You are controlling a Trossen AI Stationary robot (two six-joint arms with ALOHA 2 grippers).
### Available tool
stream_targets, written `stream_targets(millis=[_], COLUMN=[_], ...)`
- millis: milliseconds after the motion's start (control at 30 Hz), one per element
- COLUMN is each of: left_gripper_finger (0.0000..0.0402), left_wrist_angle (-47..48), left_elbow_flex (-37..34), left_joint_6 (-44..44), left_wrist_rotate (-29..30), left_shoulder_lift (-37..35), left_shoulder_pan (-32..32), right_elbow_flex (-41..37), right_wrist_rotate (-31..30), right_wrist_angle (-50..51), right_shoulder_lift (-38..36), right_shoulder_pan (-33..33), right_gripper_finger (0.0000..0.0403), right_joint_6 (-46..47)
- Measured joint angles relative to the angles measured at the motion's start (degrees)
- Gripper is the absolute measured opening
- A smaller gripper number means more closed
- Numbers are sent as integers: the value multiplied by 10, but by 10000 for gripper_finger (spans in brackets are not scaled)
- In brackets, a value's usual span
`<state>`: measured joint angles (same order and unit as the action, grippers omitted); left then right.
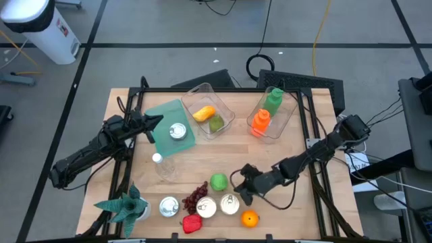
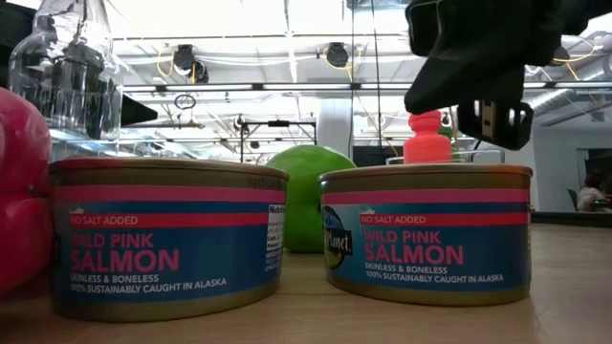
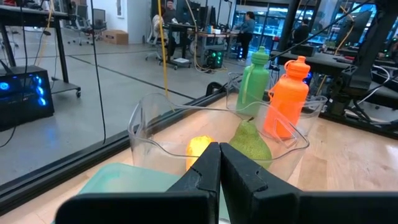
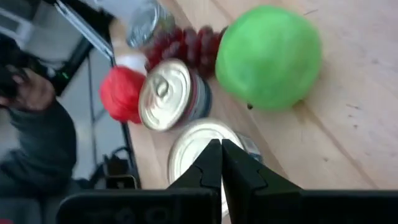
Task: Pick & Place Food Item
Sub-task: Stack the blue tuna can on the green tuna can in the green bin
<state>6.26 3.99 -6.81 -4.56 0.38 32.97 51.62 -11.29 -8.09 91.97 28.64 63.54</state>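
I've got the right gripper (image 1: 240, 191) down low at the front of the table (image 1: 304, 152), fingers pinched together on nothing, hanging just above one of the salmon cans (image 1: 230, 204). The green apple (image 1: 219, 181) sits just beside it, on the wood, with the grapes (image 1: 196, 196) on its far side and a second can (image 1: 206, 207) next to the first. A red fruit (image 1: 192, 223) and an orange (image 1: 250, 219) lie at the front edge. The left gripper (image 1: 157, 121) is closed and empty too, parked over the green mat (image 1: 162, 115) beside a third can (image 1: 177, 131), facing the clear tub (image 1: 226, 108) with the pear (image 1: 215, 124) and a yellow piece (image 1: 204, 113) inside. Two bottles, green (image 1: 273, 98) and orange (image 1: 260, 122), stand in the other tub (image 1: 289, 116).
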Motion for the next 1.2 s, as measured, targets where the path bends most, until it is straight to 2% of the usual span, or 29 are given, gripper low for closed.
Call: stream_targets(millis=[167,367,667,900,1200], left_gripper_finger=[15,15,15,15,15], left_wrist_angle=[0,3,12,13,12], left_elbow_flex=[0,0,0,0,0], left_joint_6=[-2,-2,-1,-4,-9], left_wrist_rotate=[0,0,0,-4,-4], left_shoulder_lift=[0,0,0,0,0], left_shoulder_pan=[0,0,0,0,0], right_elbow_flex=[54,116,127,128,126], right_wrist_rotate=[66,98,131,74,7], right_wrist_angle=[25,121,192,273,350], right_shoulder_lift=[45,96,118,106,97], right_shoulder_pan=[-2,-5,-26,-51,-118], right_gripper_finger=[0,0,0,0,0], right_joint_6=[-24,-33,-28,-26,-74])
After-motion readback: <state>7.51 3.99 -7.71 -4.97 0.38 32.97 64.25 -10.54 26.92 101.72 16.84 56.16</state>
